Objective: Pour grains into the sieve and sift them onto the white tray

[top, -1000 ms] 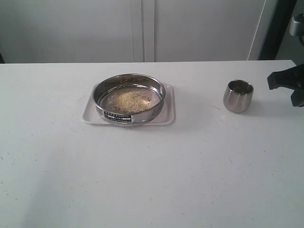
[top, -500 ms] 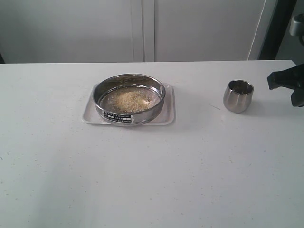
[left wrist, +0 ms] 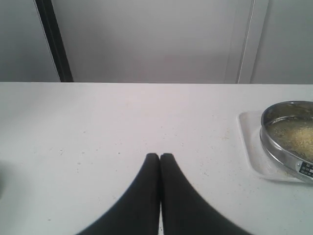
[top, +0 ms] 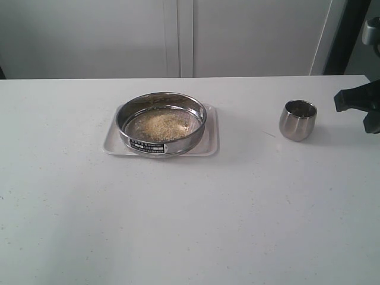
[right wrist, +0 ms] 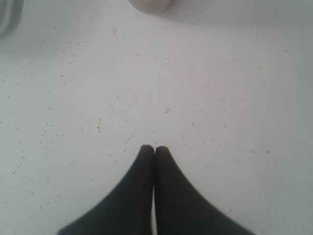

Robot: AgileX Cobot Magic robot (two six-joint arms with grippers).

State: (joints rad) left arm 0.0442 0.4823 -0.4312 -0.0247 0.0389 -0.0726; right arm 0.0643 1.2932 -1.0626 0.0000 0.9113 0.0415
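Observation:
The steel sieve (top: pixel 161 123) rests on the white tray (top: pixel 209 142) at the table's middle, with a heap of golden and whitish grains (top: pixel 163 126) on its mesh. The left wrist view shows the sieve (left wrist: pixel 288 142), the grains (left wrist: pixel 296 137) and the tray (left wrist: pixel 250 147) off to one side. My left gripper (left wrist: pixel 160 155) is shut with nothing in it, over bare table, and out of the exterior view. My right gripper (right wrist: pixel 154 148) is shut and empty too; its arm (top: pixel 359 101) shows at the exterior view's right edge.
A small rounded steel cup (top: pixel 297 120) stands upright to the right of the tray, near the right arm; its base (right wrist: pixel 150 5) shows in the right wrist view. Tiny stray grains (right wrist: pixel 98 128) speckle the white table. Grey cabinet doors stand behind the table.

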